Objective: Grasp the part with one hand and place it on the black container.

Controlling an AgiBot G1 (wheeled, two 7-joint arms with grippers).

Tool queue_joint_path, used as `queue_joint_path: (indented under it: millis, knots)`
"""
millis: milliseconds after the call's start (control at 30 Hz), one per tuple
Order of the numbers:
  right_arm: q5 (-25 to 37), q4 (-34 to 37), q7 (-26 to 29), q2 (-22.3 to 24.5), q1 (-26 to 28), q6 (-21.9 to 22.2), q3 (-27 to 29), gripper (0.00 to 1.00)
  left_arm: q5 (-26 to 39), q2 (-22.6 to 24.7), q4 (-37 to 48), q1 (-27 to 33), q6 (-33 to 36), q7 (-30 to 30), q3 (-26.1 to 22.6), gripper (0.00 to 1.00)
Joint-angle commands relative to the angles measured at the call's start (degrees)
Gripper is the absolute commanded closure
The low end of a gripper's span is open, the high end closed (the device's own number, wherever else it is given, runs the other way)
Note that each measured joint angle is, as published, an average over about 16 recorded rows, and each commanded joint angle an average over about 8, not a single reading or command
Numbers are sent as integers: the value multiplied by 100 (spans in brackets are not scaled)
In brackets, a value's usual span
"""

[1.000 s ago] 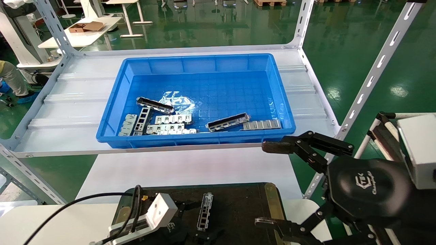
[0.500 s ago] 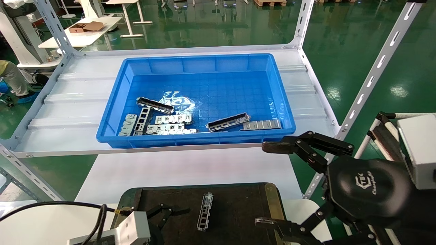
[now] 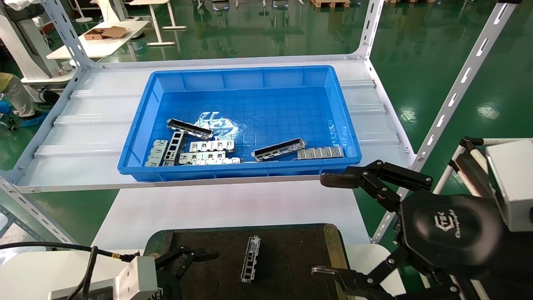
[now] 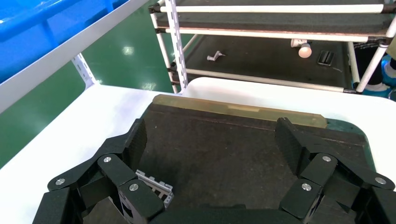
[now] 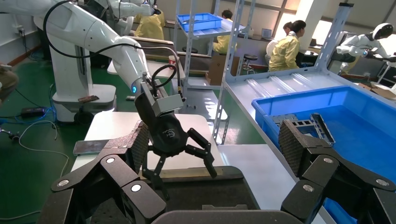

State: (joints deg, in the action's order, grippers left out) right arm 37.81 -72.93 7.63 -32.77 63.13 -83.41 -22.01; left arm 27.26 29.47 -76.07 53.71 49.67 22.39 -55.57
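Observation:
The part (image 3: 250, 258), a slim grey channel bar, lies alone on the black container (image 3: 291, 246) at the near edge of the white table. My left gripper (image 3: 189, 264) is open and empty, to the left of the part and apart from it, over the container's left end. In the left wrist view the left gripper (image 4: 212, 140) spans bare container surface (image 4: 224, 154), and the part (image 4: 156, 186) shows beside one finger. My right gripper (image 3: 325, 226) is open and empty, hanging past the container's right end. In the right wrist view the right gripper (image 5: 215, 144) faces the container (image 5: 210, 189).
A blue bin (image 3: 137, 143) on the shelf holds at least three more channel bars (image 3: 278, 149) and several flat silver plates (image 3: 210, 146). The shelf's front edge (image 3: 233, 180) and slanted posts (image 3: 458, 89) stand close by. White table (image 3: 233, 208) lies between shelf and container.
My left gripper has drawn back from the part, leftward and toward me, with its fingers open. The part stays on the container. The right arm has not moved.

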Motion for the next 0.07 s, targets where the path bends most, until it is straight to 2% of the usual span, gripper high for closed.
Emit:
queue_joint_path:
  millis: [33,67]
  knots:
    - [0,0,0,0,0,0,0,0,-54,-61,-11,9,30,-80,10,0]
    - [0,0,0,0,0,0,0,0,-57,-66,-12,13,31,-91,10,0]
